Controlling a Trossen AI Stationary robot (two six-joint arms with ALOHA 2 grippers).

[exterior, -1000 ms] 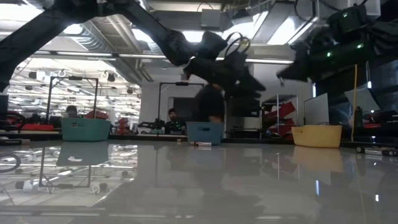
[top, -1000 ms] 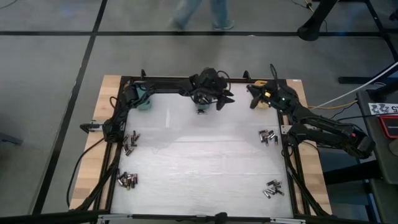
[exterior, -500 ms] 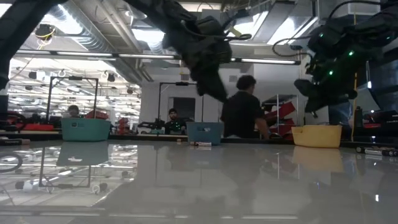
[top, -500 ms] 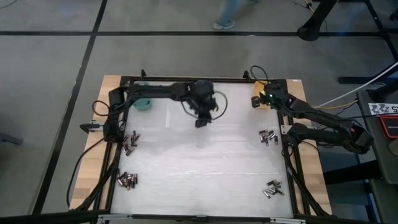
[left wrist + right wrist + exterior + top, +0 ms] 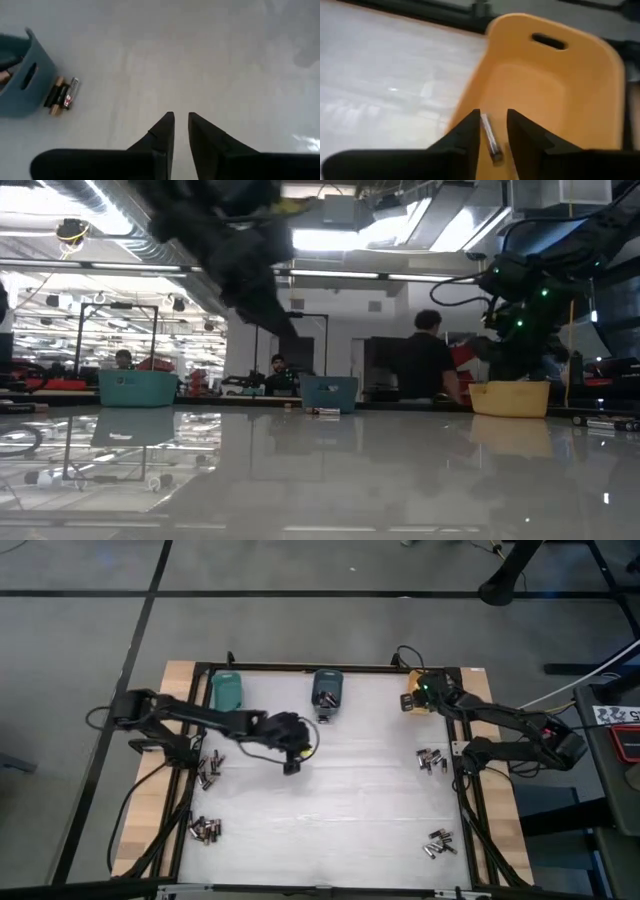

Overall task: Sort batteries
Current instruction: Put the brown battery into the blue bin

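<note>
Right now one battery (image 5: 490, 138) shows between the right gripper (image 5: 493, 131)'s fingertips, which stand a little apart over the orange bin (image 5: 580, 90); its long axis runs roughly along the fingers, and whether the fingers touch it cannot be told. From above, that gripper (image 5: 421, 698) sits over the orange bin (image 5: 411, 703) at the table's far right corner, hard against the frame rail. Other batteries lie in four heaps near the side rails: left upper (image 5: 208, 768), left lower (image 5: 204, 829), right upper (image 5: 431, 759), right lower (image 5: 439, 843), cells pointing every way. Two more cells (image 5: 64, 94) lie side by side touching the outer wall of the blue bin (image 5: 27, 85), long axes parallel to each other and to the wall; from above they show as a small mark (image 5: 323, 719) just in front of the blue bin (image 5: 327, 687). A teal bin (image 5: 227, 690) stands along the same far edge, well apart to the left. The left gripper (image 5: 292, 762) hovers over bare table near the middle, fingers (image 5: 162, 132) nearly closed with a thin gap and nothing between them. The white table (image 5: 340, 810) is open through its centre and front, free between the heaps
</note>
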